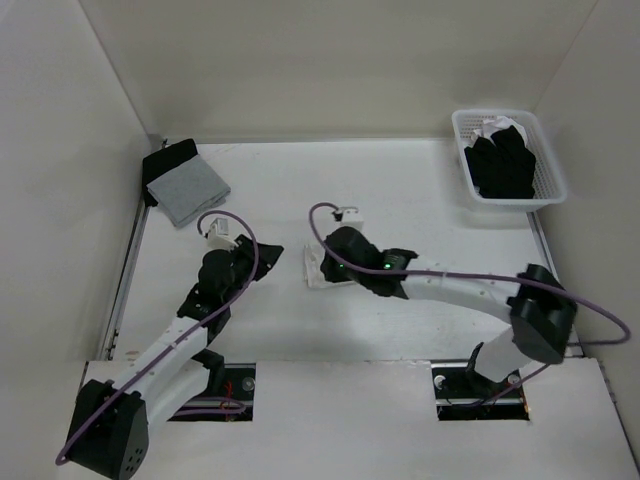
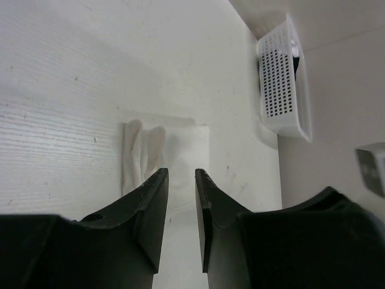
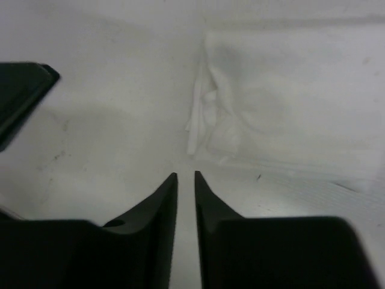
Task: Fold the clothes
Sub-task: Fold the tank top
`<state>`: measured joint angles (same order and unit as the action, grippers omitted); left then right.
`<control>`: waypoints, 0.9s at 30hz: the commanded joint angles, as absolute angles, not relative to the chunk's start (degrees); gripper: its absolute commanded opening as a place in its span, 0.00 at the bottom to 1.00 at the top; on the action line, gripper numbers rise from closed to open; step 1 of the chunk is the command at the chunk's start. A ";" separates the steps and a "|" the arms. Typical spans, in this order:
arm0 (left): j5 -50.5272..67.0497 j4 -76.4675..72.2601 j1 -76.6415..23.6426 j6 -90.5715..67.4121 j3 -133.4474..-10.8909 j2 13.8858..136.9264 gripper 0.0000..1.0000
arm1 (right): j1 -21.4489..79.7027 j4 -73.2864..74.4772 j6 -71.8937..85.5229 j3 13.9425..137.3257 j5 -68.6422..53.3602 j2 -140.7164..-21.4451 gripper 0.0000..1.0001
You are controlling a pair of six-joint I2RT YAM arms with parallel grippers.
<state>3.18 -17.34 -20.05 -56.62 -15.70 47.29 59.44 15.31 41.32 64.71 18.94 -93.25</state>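
White T-shirt lies as a small folded packet on the desk, left hand and right hand both slightly parted and empty; folding is still under way.

The T-shirt is plain white with no print, barely paler than the white desk under it. Far right of the T-shirt, a white basket with a grid of small holes holds black garments and what may be a white scrap. Far left of the T-shirt, a grey cloth overlaps something black. The left fingers and right fingers are black. The arms are white with black joints and purple cables.
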 commanded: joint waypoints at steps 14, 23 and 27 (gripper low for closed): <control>0.62 -23.55 -29.03 -53.62 -18.53 58.17 0.12 | 29.67 -18.80 43.85 23.91 -2.62 -52.28 0.03; 1.75 -32.42 -34.06 -55.54 -29.00 79.25 0.06 | 37.47 -33.21 47.11 31.10 -6.50 -77.40 0.01; 2.37 -35.33 -31.95 -55.99 -30.58 85.94 0.06 | 40.64 -38.13 48.25 36.46 -8.17 -88.74 0.00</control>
